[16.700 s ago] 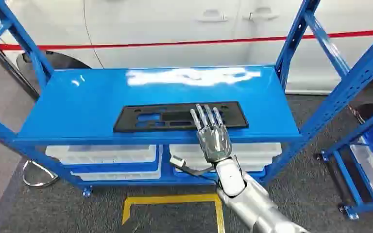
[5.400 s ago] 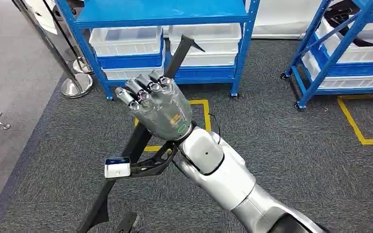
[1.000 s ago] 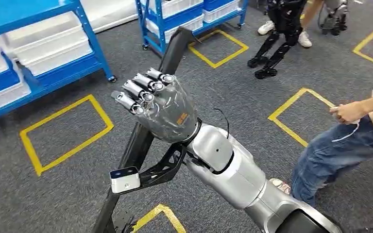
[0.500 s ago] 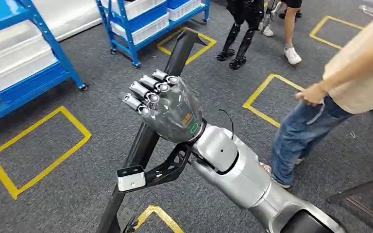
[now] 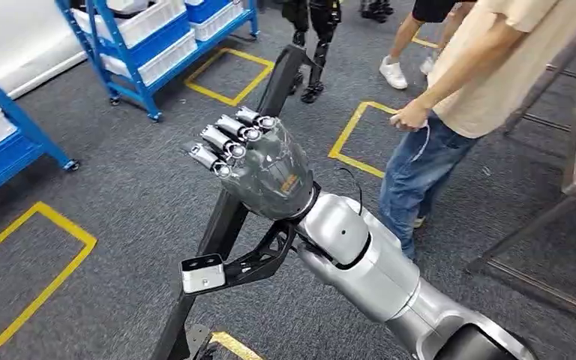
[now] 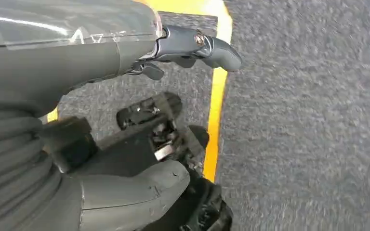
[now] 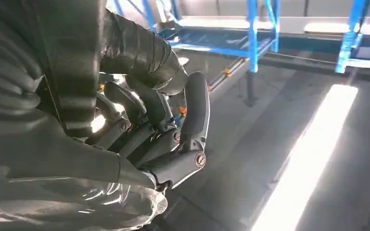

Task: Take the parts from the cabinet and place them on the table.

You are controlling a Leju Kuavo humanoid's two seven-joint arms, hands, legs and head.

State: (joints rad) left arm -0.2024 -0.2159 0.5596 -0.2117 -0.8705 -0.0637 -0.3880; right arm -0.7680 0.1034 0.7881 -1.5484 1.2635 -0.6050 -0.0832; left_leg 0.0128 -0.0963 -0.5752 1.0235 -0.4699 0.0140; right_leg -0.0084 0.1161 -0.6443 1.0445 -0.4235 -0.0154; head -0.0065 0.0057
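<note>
Panel [image 5: 229,217] — in right hand [image 5: 259,169]

**Black panel held on a steep slant**

The long black plastic part [image 5: 229,217] stands steeply tilted, its upper end [image 5: 289,60] leaning away and to the right, its lower end dropping out of the head view. The right hand [image 5: 259,169] grips it about midway, fingers [image 5: 225,142] curled around its edge.

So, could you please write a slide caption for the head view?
Right hand carries the long black part past a person on grey carpet.
</note>
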